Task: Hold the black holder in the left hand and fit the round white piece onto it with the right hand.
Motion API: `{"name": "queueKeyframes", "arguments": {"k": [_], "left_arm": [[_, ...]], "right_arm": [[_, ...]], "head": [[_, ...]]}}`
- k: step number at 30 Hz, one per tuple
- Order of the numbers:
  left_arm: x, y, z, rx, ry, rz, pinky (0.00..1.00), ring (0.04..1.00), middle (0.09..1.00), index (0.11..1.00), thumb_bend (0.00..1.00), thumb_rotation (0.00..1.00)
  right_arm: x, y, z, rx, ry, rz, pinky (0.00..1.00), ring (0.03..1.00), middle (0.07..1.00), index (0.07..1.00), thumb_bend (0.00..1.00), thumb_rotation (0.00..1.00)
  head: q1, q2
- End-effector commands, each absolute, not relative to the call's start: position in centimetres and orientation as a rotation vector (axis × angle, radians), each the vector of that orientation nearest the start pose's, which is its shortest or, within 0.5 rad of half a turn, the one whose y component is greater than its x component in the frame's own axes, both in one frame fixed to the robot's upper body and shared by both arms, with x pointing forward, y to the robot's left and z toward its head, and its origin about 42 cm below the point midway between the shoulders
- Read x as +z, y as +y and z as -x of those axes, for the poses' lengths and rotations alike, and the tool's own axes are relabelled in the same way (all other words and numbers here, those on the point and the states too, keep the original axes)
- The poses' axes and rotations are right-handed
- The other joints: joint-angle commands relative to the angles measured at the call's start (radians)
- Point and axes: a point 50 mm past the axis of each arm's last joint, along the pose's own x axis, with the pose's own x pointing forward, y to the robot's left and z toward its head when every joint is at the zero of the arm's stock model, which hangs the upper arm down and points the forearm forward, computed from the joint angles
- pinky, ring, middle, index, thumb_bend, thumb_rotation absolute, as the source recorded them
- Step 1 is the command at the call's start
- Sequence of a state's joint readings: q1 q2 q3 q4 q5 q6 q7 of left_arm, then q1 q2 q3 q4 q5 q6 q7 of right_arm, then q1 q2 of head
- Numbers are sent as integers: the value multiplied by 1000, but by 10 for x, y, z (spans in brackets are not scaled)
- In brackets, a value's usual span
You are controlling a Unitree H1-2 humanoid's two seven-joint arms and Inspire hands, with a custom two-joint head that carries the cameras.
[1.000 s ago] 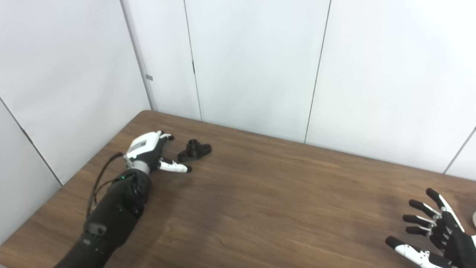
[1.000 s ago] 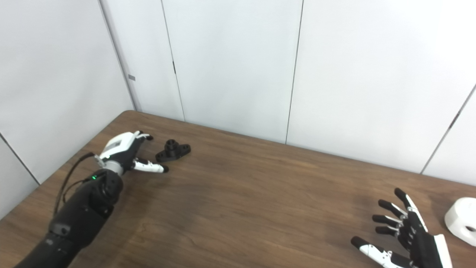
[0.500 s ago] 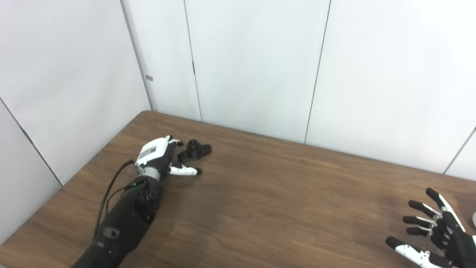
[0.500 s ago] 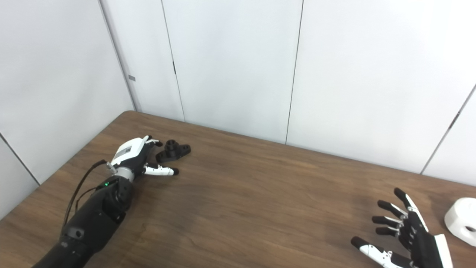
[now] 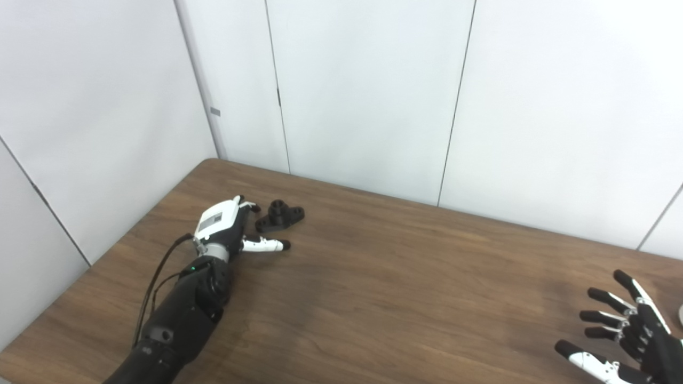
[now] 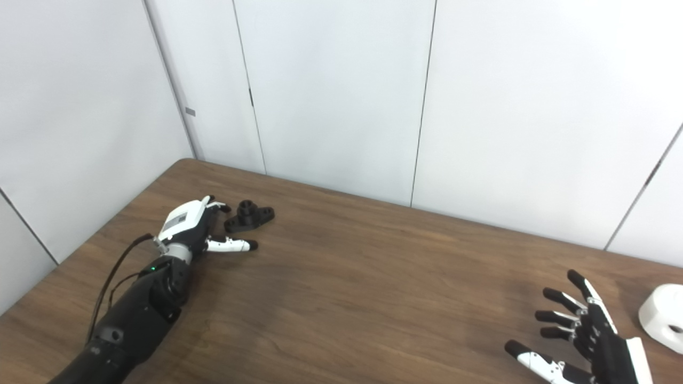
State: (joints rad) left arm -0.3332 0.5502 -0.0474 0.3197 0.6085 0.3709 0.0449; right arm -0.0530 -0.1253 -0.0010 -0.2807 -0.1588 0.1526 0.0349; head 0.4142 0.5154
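Note:
The black holder (image 5: pixel 279 215) is a small flanged part with a short upright tube, lying on the brown table (image 5: pixel 373 277) at the far left. My left hand (image 5: pixel 229 230) rests just left of it, open, fingers reaching toward it and thumb stretched out in front of it; I cannot tell if the fingertips touch it. The round white piece (image 6: pixel 662 317) sits at the right edge, cut off even in the right eye view. My right hand (image 6: pixel 587 336) hovers open with fingers spread, left of the white piece and apart from it.
White wall panels (image 5: pixel 363 90) close off the table's far and left sides. The table's far left corner lies just behind the holder. A black cable (image 5: pixel 155 277) runs along my left forearm.
My left hand has moved down and slightly right. The right hand has stayed at the same height. The holder and the white piece have not moved.

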Motion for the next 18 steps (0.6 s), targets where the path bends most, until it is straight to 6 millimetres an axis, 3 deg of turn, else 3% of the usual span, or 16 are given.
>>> {"name": "queueKeyframes", "arguments": {"k": [1, 9, 18], "left_arm": [[179, 415, -394, 329, 248, -1158, 999, 1000, 999, 832, 885, 349], [176, 415, -396, 324, 251, -1138, 978, 1000, 989, 823, 877, 336], [171, 413, -403, 311, 259, -1020, 940, 1000, 964, 780, 808, 244]], "right_arm": [[196, -239, -293, 11, -254, 276, 580, 662, 781, 911, 594, 0], [197, -239, -290, 12, -248, 275, 579, 663, 786, 914, 590, 0], [199, -240, -288, 11, -248, 282, 576, 667, 785, 912, 578, 0]], "head": [[-1, 1], [-8, 10], [-12, 17]]}}
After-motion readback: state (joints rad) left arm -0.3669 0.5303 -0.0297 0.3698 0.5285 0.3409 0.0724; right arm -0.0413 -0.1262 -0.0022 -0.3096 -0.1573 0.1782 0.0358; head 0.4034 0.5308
